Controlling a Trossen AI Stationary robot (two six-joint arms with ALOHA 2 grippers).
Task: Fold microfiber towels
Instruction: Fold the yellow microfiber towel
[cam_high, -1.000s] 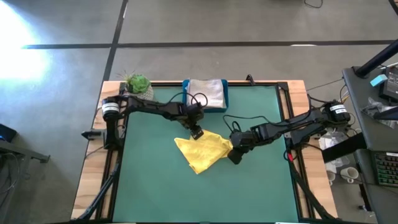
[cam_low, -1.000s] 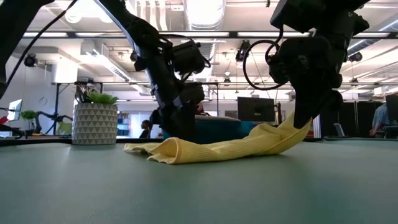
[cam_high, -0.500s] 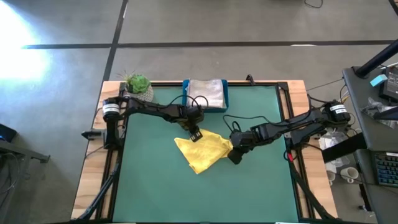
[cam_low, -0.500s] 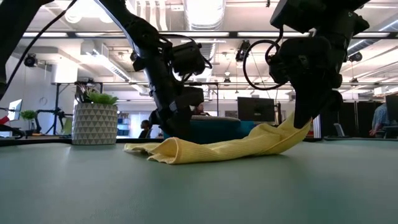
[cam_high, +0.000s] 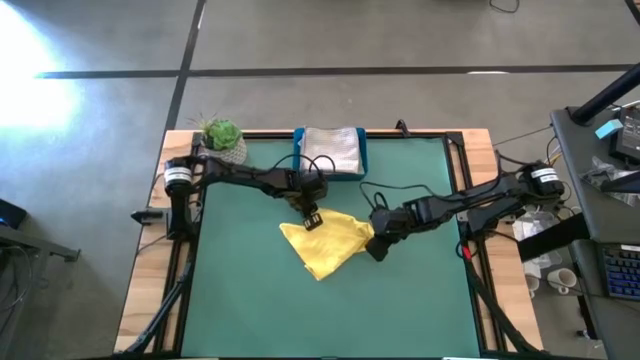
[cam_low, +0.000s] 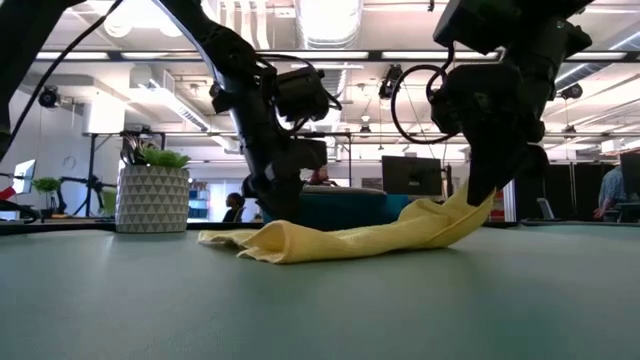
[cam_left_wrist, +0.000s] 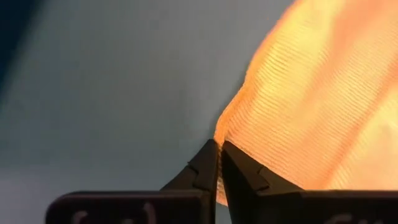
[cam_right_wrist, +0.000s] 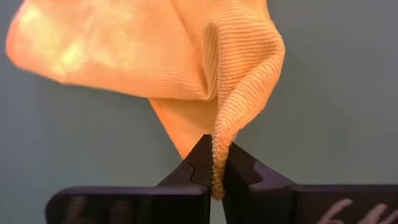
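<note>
Yellow towel (cam_high: 325, 243), crumpled at the middle of the green surface (cam_high: 240, 300), is now pinched at both far corners, the left gripper (cam_high: 311, 220) having just been closed on one while the right gripper (cam_high: 377, 243) stays clamped on the other, readying a fold.

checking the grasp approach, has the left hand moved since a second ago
Yes. In the high view the left hand has shifted slightly away from the blue tray, down onto the yellow towel's corner, and shut.
</note>
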